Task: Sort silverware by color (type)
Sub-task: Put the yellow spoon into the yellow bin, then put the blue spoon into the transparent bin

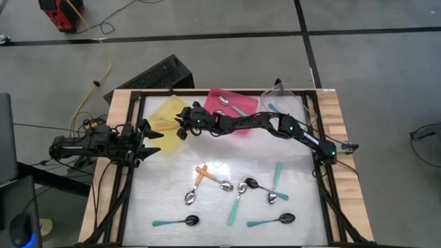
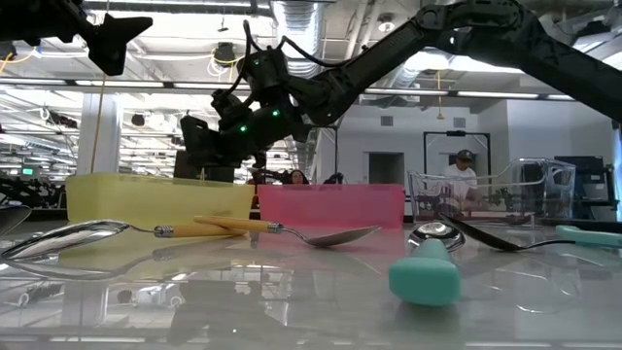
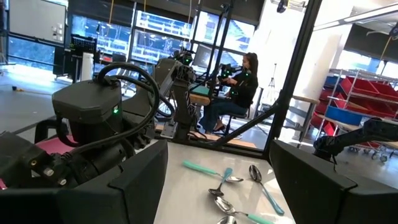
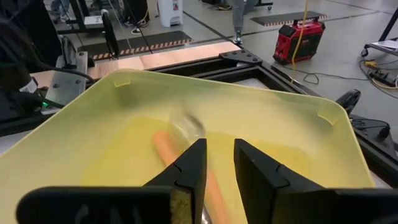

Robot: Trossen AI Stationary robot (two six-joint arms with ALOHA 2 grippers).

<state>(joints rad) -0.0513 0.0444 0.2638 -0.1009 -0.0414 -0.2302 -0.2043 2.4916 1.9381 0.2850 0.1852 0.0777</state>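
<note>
Right gripper (image 4: 217,163) hangs over the yellow translucent plastic tray (image 4: 298,124), jaws parted only a narrow slit. An orange-handled spoon with a blurred silver bowl (image 4: 177,140) lies directly under and just ahead of the jaws. Looks dropped or mid-drop; can't tell if the tips are touching the handle.

Left gripper (image 3: 217,186) waits beside the tray's outer edge, jaws spread wide, empty.

Risks, as judgement:
- The gap is narrow. If the spoon isn't fully free, lifting could drag it back out or flip it over the tray wall.
- The jaws hover near the height of the tray's rim. A sideways pull-out could clip the rim and shove the light tray toward the pink plastic tray (image 1: 231,103) next to it.
- The left gripper is parked near the tray, and the arms could brush on retreat.

Remaining spoons lie on the white bench (image 1: 165,200), well away from both jaws. Two more orange-handled spoons cross each other, with several teal-handled spoons (image 1: 278,176) around. That overlap could make the next pick snag two.
</note>
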